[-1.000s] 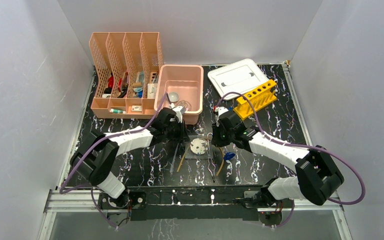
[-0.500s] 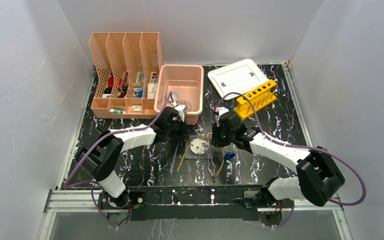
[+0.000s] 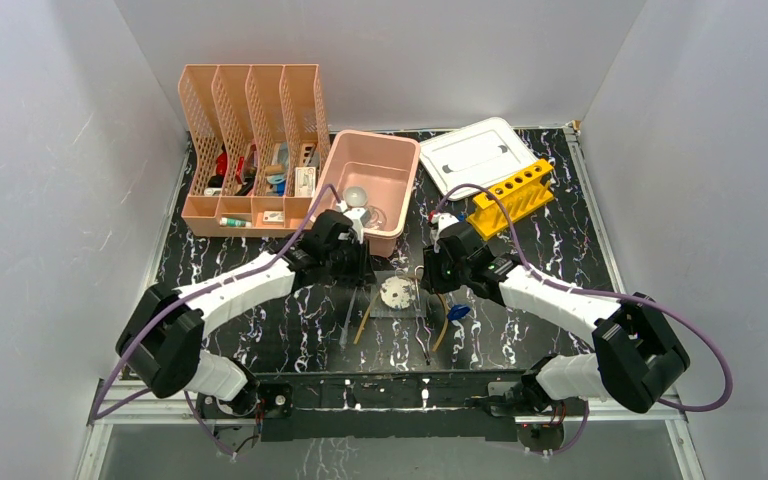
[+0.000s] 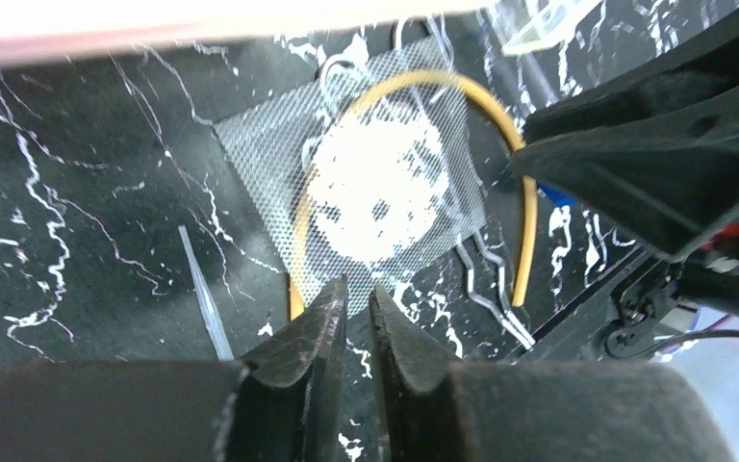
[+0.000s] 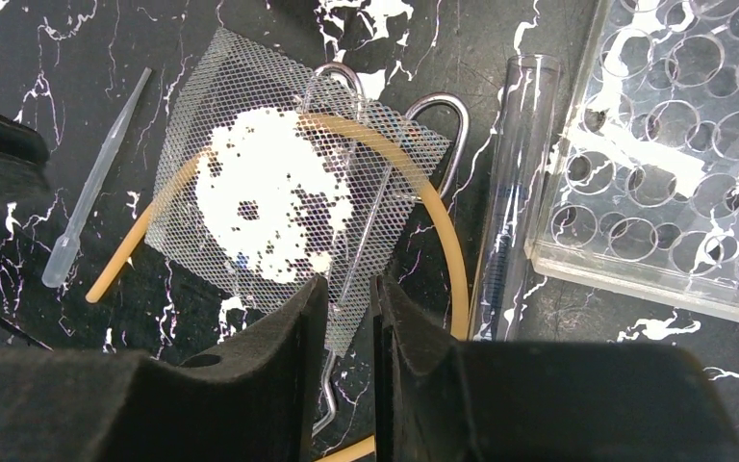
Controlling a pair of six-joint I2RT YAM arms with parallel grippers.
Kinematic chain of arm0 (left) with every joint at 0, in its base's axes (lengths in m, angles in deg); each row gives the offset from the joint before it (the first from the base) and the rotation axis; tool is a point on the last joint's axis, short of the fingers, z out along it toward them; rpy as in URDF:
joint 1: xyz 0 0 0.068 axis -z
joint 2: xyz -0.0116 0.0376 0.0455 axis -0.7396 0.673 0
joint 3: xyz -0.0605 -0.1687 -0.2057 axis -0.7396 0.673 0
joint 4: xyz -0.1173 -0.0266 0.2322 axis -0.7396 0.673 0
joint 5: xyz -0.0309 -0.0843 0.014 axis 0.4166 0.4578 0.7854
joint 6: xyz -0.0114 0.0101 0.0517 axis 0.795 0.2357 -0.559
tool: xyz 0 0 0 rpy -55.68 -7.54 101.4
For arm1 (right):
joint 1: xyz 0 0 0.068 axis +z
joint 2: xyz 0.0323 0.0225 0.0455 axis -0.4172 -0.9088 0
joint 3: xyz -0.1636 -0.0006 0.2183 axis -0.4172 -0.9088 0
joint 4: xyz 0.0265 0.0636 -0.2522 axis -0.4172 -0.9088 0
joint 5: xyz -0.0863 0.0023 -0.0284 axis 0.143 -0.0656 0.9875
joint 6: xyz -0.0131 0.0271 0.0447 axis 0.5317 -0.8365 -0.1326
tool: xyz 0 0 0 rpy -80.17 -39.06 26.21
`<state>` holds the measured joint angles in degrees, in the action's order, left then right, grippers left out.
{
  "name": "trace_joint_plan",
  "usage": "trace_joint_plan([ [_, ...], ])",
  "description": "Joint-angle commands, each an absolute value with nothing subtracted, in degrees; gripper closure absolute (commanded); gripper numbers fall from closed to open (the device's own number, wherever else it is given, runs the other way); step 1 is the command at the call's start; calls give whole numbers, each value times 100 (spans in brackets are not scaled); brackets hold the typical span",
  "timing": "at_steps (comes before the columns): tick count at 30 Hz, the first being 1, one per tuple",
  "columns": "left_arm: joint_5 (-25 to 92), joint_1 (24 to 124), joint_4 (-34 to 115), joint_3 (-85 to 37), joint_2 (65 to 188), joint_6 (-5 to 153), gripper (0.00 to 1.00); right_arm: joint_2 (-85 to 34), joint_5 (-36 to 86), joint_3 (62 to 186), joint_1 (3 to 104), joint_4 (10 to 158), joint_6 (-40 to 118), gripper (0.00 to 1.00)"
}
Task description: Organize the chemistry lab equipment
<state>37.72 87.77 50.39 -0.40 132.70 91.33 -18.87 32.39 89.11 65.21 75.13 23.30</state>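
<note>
Black marbled tabletop [image 3: 280,340] at centre frame carries the loose wire gauze [image 5: 279,192], yellow rubber tube [image 5: 426,188], pipette [image 5: 96,183] and test tube [image 5: 515,192], so I judge most sorting undone. Left gripper [image 4: 356,308] and right gripper [image 5: 349,308] hover over them, fingers slightly parted, grasping nothing.

Both arms reach forward and inward, their ends close together and nearly facing each other low over the middle. The left arm [image 3: 245,283] runs long and fairly flat, its elbow out to the left. The right arm [image 3: 550,296] folds back sharply at an elbow far out to the right. The left gripper [image 4: 358,292] points down, its 2 fingers [image 4: 318,327] barely parted, nothing between them. The right gripper [image 5: 349,289] also points down, jaws slightly wider apart and empty.
</note>
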Motion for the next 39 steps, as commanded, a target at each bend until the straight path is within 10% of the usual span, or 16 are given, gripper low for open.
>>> trace_joint_plan([
  [1,3581,8791,5511,-530,13059,9077,84,-1769,3191,8862,6509,7781,2321,66],
  [9,4133,8874,4566,555,12747,9294,100,-1509,3297,8835,6500,7752,2191,67],
  [32,3302,8997,2694,1762,13627,10263,100,-1422,3273,8637,6474,7790,2011,67],
  [39,3228,9002,2631,1875,13896,10317,100,-1523,3090,8446,6471,7996,1947,27],
])
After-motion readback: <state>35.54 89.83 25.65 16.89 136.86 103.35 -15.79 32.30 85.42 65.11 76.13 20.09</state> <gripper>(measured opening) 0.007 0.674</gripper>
